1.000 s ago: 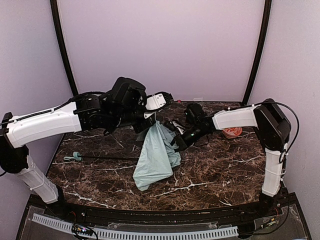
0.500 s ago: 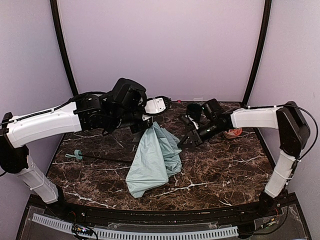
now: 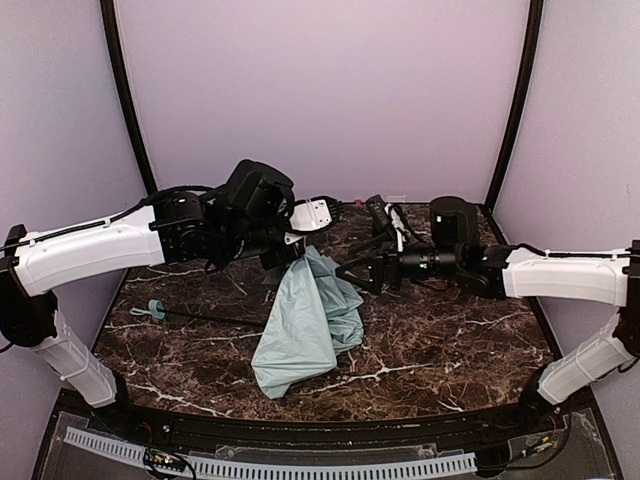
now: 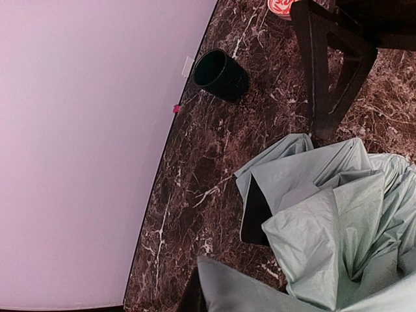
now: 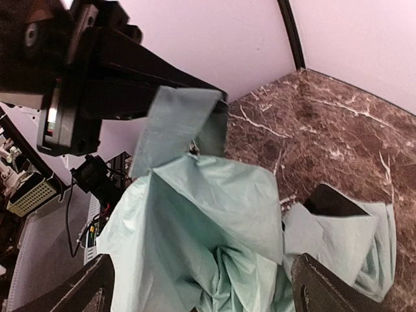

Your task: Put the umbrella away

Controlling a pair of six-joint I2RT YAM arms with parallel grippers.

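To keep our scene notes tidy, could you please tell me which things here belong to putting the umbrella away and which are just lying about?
Job in hand: umbrella, its canopy pinched by the left end effector; right end effector, open beside the canopy.
Lying about: dark green cup; red-and-white round item, only partly in view.
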